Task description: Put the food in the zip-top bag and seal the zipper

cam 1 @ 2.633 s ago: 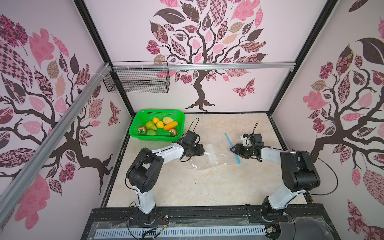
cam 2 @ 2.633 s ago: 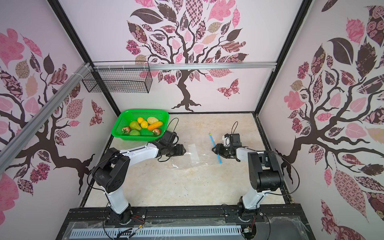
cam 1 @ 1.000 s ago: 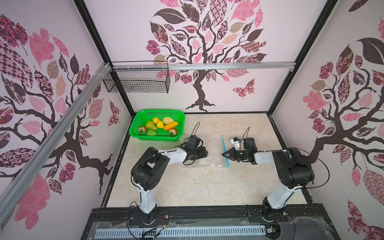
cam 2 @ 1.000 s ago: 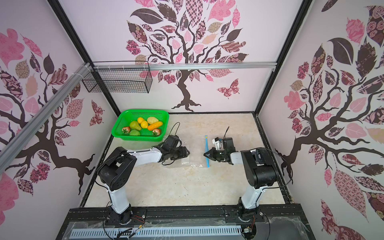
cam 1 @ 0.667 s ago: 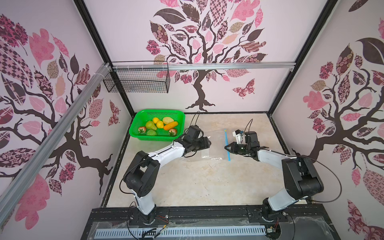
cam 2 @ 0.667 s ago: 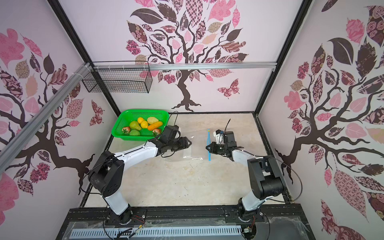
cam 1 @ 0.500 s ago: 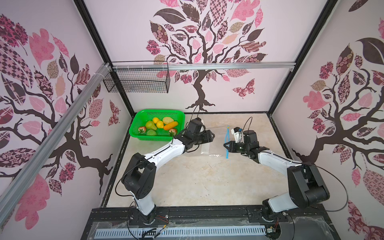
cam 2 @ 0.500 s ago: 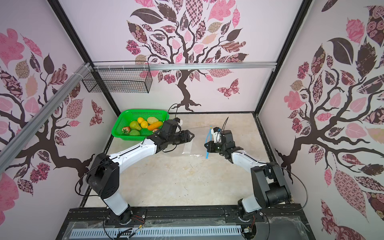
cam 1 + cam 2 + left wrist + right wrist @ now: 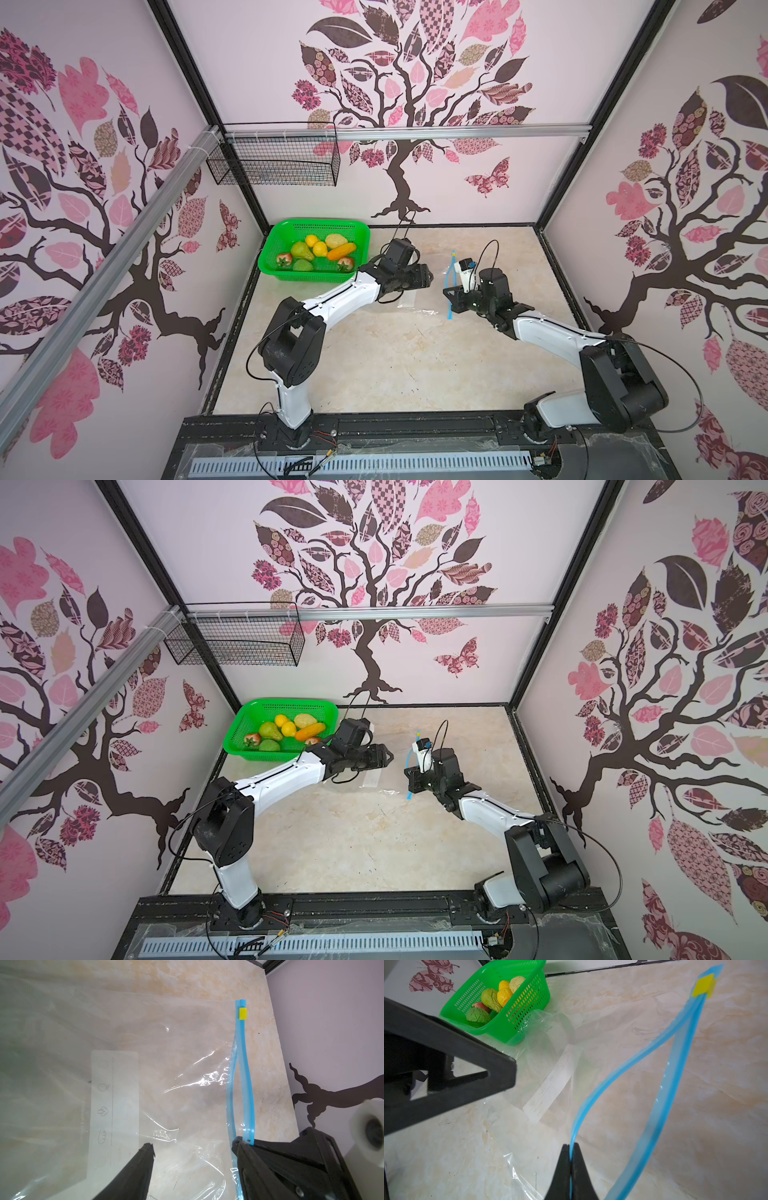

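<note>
1. Right wrist view: the right gripper [image 9: 571, 1148] is clamped on the zipper [image 9: 672, 1084], bottom centre.
2. The zip-top bag [image 9: 550, 1088] spans mid-frame, mouth parted.
3. The food [image 9: 492, 998] sits in the green basket [image 9: 527, 1001], upper left.
4. In a top view, the left gripper [image 9: 384, 757] has its jaws apart.

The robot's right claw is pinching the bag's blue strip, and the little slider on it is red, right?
Not quite. The slider is yellow, not red, as the right wrist view shows. The right gripper does pinch the blue strip of the bag.
</note>
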Motion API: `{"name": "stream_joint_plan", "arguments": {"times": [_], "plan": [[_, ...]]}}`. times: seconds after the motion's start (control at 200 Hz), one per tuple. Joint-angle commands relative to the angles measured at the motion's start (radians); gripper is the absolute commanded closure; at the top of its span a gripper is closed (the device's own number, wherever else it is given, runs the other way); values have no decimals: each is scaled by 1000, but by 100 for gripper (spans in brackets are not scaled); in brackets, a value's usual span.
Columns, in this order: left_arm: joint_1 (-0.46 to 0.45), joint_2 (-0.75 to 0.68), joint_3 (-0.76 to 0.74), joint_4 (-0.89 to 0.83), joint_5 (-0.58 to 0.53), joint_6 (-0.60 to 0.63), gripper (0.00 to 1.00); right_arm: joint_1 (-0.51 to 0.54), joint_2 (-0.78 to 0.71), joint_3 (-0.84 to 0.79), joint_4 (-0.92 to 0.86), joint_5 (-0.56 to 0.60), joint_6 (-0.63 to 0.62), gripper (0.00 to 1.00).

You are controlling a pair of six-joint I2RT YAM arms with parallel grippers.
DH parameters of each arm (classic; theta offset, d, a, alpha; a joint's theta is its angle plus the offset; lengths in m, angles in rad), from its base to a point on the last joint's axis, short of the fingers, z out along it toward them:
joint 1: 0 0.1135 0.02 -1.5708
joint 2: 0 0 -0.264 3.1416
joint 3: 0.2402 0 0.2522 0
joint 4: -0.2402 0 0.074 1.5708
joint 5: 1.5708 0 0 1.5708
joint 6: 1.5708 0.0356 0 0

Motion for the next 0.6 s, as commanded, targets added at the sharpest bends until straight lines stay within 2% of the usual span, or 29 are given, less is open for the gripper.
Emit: {"name": "stream_joint_plan", "arguments": {"times": [0.0,0.375,0.595], "plan": [[-7,29,66,-32,16,47,29,12,11,3,33,-13,-21,100],[-57,127,201,-118,17,112,29,25,38,12,33,-46,-27,100],[-76,156,198,-108,-27,134,31,33,31,13,33,-65,-30,100]]}}
